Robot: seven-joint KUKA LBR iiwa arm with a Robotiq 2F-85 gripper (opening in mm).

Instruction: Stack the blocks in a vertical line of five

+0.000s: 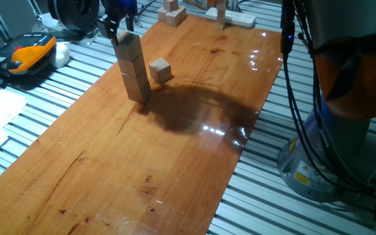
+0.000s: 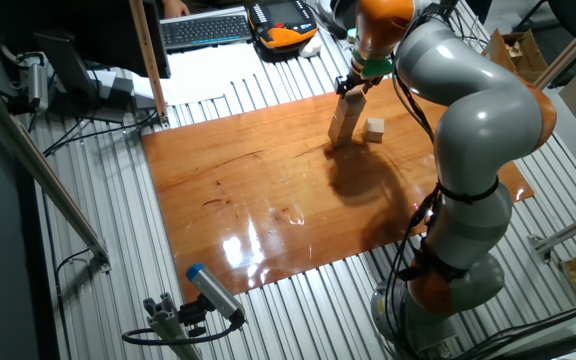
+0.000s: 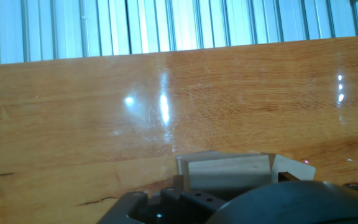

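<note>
A tall stack of light-tan blocks (image 1: 133,68) stands on the wooden board, also seen from the other side as the stack (image 2: 341,122). My gripper (image 1: 116,31) is at the stack's top, its dark fingers on either side of the top block (image 1: 128,41), and it is open. In the hand view the same block (image 3: 227,173) fills the bottom centre just in front of the hand. One loose block (image 1: 160,70) lies on the board just right of the stack, visible also as the cube (image 2: 374,128).
More wooden pieces (image 1: 172,13) and a white power strip (image 1: 235,17) lie at the board's far end. An orange-and-black device (image 1: 28,52) and papers sit on the slatted table to the left. The robot's base (image 1: 335,150) stands right of the board.
</note>
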